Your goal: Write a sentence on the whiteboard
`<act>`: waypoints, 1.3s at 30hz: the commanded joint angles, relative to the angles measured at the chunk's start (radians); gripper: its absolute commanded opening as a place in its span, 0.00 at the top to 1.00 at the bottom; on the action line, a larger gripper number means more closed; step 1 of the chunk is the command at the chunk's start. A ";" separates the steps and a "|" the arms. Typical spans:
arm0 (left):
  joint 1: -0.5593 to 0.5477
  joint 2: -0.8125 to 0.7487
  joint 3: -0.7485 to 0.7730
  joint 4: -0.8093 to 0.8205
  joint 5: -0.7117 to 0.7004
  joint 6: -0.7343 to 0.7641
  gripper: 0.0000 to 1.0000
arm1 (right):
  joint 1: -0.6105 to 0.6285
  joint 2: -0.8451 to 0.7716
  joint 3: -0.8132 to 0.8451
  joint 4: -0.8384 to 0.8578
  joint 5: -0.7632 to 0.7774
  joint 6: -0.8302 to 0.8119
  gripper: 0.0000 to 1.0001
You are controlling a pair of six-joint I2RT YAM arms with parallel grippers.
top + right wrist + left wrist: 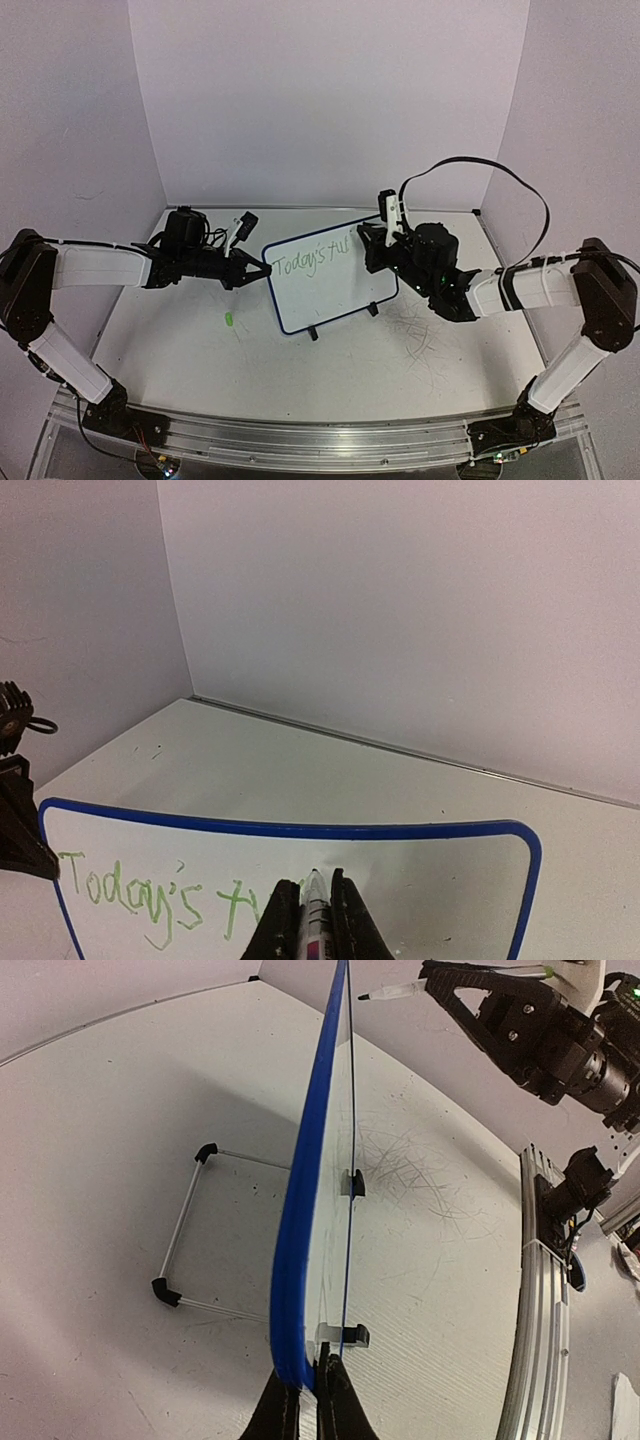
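The whiteboard (pixel 335 295) stands tilted mid-table on two small black feet, with a blue frame. Green handwriting (pixel 315 258) reads "Today's tu…" on its top line; the end is hidden behind my right gripper. My left gripper (pixel 262 270) is shut on the board's left edge. In the left wrist view its jaws (pixel 312 1395) pinch the blue frame (pixel 305 1190), seen edge-on. My right gripper (pixel 372 245) is shut on a marker (pixel 316 915) whose tip is at the board just after the writing (pixel 130 890). The marker's tip also shows in the left wrist view (pixel 385 993).
A small green cap (pixel 229 319) lies on the table left of the board. A wire stand (pixel 185 1230) props the board from behind. Old pen scribbles (pixel 420 335) mark the table on the right. White walls close in; a metal rail (pixel 300 440) runs along the near edge.
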 commanded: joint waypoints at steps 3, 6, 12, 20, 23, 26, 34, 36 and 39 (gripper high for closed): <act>0.002 -0.019 0.014 -0.033 -0.078 0.087 1.00 | -0.006 0.029 0.047 0.017 0.027 -0.010 1.00; 0.002 -0.019 0.014 -0.032 -0.079 0.087 1.00 | -0.007 0.039 0.051 0.018 0.032 -0.011 1.00; 0.002 -0.022 0.014 -0.032 -0.079 0.087 1.00 | -0.008 0.065 0.060 0.012 0.032 -0.018 1.00; -0.002 -0.022 0.014 -0.033 -0.083 0.092 1.00 | -0.008 0.084 0.051 0.001 0.033 -0.015 1.00; -0.002 -0.021 0.014 -0.034 -0.083 0.092 1.00 | -0.008 0.079 0.038 -0.003 0.032 -0.007 1.00; -0.002 -0.021 0.014 -0.034 -0.083 0.092 1.00 | -0.008 0.075 0.025 -0.005 0.028 0.002 1.00; -0.004 -0.024 0.014 -0.034 -0.084 0.092 1.00 | -0.007 0.060 -0.007 -0.008 0.018 0.023 1.00; -0.004 -0.023 0.014 -0.034 -0.084 0.092 1.00 | -0.007 0.057 -0.013 -0.010 0.016 0.028 1.00; -0.004 -0.022 0.014 -0.034 -0.082 0.092 1.00 | -0.008 0.053 -0.021 -0.009 0.011 0.033 1.00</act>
